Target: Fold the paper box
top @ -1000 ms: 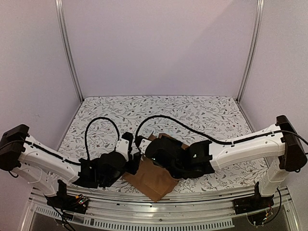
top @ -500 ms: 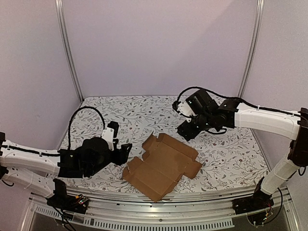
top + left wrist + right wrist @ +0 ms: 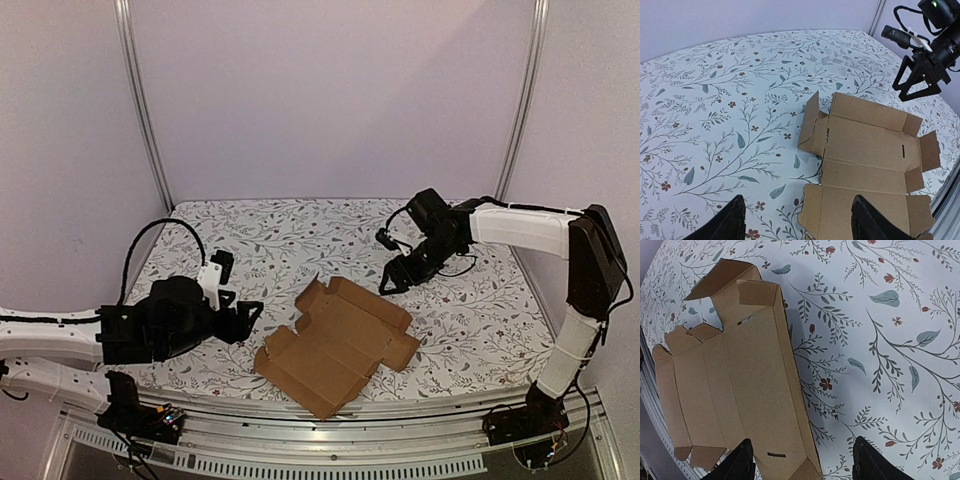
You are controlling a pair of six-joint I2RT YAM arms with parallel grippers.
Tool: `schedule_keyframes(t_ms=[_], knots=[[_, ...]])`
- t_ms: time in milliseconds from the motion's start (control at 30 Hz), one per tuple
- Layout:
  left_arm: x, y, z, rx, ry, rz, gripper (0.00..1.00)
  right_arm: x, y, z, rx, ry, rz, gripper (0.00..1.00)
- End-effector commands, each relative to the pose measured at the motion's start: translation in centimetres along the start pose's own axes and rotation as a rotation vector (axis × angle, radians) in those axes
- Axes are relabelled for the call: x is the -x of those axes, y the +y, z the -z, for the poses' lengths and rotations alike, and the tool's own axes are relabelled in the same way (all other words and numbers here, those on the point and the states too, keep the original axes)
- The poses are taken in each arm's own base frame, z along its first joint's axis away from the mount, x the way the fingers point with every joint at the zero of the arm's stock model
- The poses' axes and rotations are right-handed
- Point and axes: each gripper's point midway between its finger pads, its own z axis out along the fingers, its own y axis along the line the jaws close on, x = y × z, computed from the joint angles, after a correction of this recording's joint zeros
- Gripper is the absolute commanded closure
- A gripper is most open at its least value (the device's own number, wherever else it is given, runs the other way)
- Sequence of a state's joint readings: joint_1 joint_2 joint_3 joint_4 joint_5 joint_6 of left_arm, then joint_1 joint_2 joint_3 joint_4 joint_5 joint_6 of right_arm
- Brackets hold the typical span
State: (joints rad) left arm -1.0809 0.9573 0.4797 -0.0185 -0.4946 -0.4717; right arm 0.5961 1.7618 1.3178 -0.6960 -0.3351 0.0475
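Presently the paper box (image 3: 338, 343) lies unfolded on the table (image 3: 280, 235) near its front edge, some flaps raised, while the left gripper (image 3: 236, 290) and right gripper (image 3: 398, 277) stand spread wide, apart from it.

The left wrist view cuts off the near end of the paper box (image 3: 867, 165). Only the fingertips (image 3: 735, 220) of the left gripper (image 3: 797, 212) show there. The right gripper (image 3: 802, 460) shows only its fingertips (image 3: 742, 462) too, and one hides a bit of the box. The left arm (image 3: 50, 335) runs off the side of the top view.
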Motion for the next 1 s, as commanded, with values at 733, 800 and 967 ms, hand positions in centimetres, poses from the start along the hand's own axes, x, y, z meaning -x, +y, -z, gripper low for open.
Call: schedule_keyframes(t_ms=[733,800,967], knots=[[-1.9,1.6,-0.3,0.030,0.055,0.002,0.28,-4.7,-0.7,-6.4,0.152,0.143,-0.089,0.71],[-1.9,1.6,-0.4,0.031,0.056,0.002,0.28,-4.8,-0.6,-6.3,0.154,0.140,-0.089,0.75],[-2.2,1.4,-0.7,0.026,0.065,0.004,0.28,-4.6,-0.4,-5.5,0.149,0.115,-0.085,0.85]])
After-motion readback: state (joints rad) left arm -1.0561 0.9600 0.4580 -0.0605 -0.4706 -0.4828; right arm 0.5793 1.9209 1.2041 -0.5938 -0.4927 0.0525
